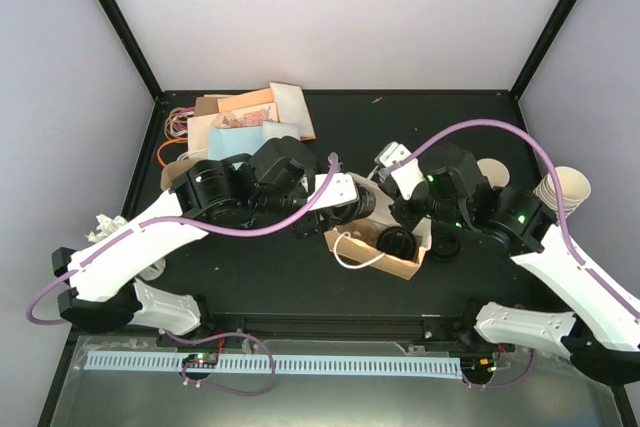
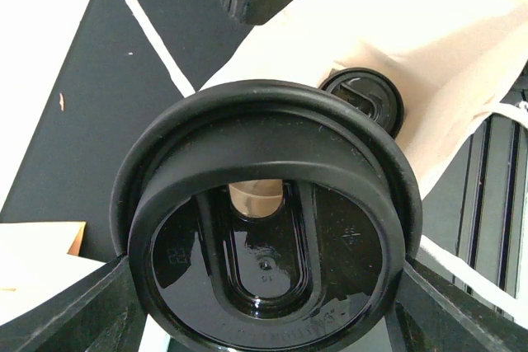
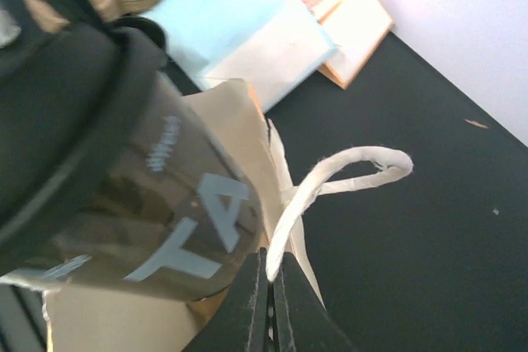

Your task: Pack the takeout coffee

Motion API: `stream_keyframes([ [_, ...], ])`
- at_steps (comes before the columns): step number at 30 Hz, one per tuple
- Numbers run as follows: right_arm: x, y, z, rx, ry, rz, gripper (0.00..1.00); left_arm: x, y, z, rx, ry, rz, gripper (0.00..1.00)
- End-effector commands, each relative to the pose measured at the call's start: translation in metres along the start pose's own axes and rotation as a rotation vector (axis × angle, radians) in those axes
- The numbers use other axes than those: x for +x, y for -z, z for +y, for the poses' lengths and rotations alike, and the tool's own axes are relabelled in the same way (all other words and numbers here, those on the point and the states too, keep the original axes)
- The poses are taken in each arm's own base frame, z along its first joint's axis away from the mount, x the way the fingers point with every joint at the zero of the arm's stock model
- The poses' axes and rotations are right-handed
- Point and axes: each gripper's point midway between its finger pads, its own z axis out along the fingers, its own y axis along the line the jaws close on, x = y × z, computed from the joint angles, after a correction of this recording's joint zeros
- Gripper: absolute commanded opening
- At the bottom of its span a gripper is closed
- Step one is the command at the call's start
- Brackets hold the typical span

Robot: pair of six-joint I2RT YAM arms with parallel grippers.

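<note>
Both busy: left pincer (image 2: 264, 319) clamps black-lidded dark brown paper cup (image 3: 165, 228), base toward the tan paper bag (image 3: 223, 121); right pincer (image 3: 270, 302) pinches its white handle (image 3: 346, 162).

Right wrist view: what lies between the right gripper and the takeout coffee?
The paper bag's rim and white handle beside the takeout coffee, shown in the right wrist view.

Glossy blk plastic is seen on takeout coffee (image 2: 264, 269) lid; bag (image 2: 445, 47) matt brown paper; table (image 3: 429, 228) matt blk.
</note>
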Motion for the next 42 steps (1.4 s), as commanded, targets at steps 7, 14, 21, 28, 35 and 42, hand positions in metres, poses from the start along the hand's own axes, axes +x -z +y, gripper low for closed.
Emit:
stream_keyframes([
  [7, -0.026, 0.051, 0.051, -0.322, 0.141, -0.231, 0.01, 0.021, 0.009, -0.011, 0.014, -0.043, 0.056, 0.66],
  [14, -0.014, 0.043, 0.053, -0.330, 0.157, -0.163, 0.01, 0.030, 0.000, -0.038, 0.086, -0.153, 0.068, 0.63],
  [21, -0.012, 0.043, 0.049, -0.307, 0.120, -0.170, 0.01, 0.029, -0.002, -0.024, -0.012, -0.146, 0.055, 0.63],
  [28, 0.001, 0.040, 0.024, -0.168, -0.060, -0.080, 0.17, 0.020, 0.007, -0.015, -0.052, -0.131, 0.032, 0.64],
  [35, 0.031, 0.047, -0.001, -0.018, -0.286, 0.029, 0.55, 0.009, 0.006, -0.013, -0.052, -0.128, 0.010, 0.64],
  [42, 0.057, 0.042, -0.004, 0.064, -0.485, 0.272, 0.63, -0.011, 0.002, -0.002, -0.100, -0.131, -0.018, 0.64],
])
